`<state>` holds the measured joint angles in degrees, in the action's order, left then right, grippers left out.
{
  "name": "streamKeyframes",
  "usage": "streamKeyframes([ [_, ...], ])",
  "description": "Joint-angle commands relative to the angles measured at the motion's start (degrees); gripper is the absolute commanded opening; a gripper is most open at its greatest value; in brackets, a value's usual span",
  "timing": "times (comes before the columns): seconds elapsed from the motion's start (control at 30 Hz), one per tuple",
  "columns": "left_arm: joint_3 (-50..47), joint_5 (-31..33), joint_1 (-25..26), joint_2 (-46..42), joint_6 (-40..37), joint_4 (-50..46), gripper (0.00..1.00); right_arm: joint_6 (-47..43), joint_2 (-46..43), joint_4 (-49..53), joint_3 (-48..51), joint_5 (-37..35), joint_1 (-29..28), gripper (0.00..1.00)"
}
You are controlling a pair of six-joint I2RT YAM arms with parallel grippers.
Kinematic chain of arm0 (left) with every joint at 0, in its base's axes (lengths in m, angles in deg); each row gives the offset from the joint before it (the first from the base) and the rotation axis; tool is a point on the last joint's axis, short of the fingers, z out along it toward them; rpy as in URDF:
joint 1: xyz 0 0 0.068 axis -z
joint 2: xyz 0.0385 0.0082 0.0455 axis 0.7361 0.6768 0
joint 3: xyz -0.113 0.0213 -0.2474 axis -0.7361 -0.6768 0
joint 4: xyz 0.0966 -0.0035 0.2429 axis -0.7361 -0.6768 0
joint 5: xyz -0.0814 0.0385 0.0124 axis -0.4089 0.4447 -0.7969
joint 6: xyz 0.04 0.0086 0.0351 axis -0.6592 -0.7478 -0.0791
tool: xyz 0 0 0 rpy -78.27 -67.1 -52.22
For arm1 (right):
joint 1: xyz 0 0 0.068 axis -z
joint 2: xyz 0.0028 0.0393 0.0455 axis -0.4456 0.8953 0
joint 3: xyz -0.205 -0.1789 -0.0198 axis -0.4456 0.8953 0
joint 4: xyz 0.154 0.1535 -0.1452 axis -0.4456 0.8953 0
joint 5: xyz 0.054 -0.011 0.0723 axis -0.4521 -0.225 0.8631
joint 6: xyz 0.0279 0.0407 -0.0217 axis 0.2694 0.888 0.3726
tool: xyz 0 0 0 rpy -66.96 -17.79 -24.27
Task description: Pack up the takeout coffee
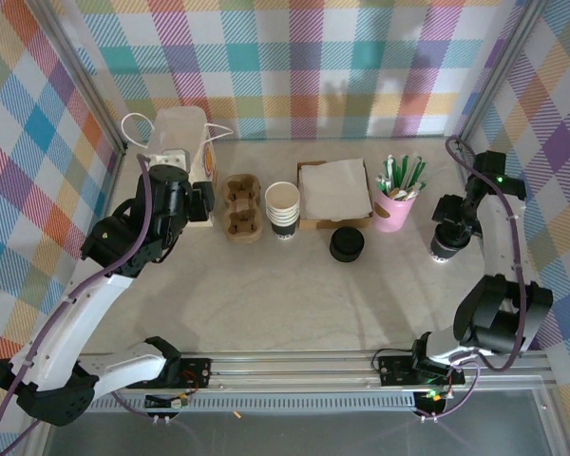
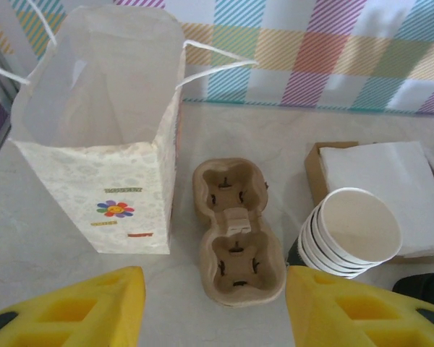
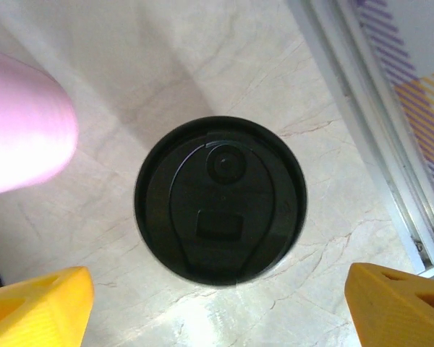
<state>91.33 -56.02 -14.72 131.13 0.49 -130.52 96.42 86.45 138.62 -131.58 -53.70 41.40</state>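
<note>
**Lidded coffee on right side of table, R jaws spread either side**

The takeout coffee (image 1: 444, 249) stands upright on the table (image 1: 266, 294) at the right side, black lid on, just right of the pink cup (image 1: 394, 211). The pink cup holds green and white sticks; can't tell what kind. Right gripper (image 1: 448, 226) hangs directly over the coffee. In the wrist view its yellow fingers (image 3: 40, 307) sit wide apart on both sides of the lid with table showing between, so released, not grasping.

Left gripper (image 2: 215, 311) is at the left side w/ jaws apart, nothing between them, just left of the cardboard cup carrier (image 2: 235, 231). The carrier's two wells face up. Left of it the paper bag (image 2: 101, 144) stands upright, mouth gaping, white inner walls in sight. Right of the carrier is a stack of lidless white cups (image 2: 354, 231), nested, then a shallow box of napkins (image 2: 383, 181). A stack of black lids (image 1: 346, 244) sits just near of that box.
</note>
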Motion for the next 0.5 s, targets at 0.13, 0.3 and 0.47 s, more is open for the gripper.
streamKeyframes([
  [0.13,9.6,5.5,-1.2,2.3,4.3,-13.6,0.54,3.6,-9.8,7.3,-8.6,1.9,-2.5,0.82],
  [0.3,14.1,5.1,-2.6,4.4,7.4,-21.7,0.54,6.6,-13.4,13.5,-16.4,3.5,-8.4,0.73],
  [0.47,13.5,0.3,-5.6,4.9,10.4,-25.2,0.54,16.8,-12.6,21.8,-25.6,-1.0,-26.0,0.68],
])
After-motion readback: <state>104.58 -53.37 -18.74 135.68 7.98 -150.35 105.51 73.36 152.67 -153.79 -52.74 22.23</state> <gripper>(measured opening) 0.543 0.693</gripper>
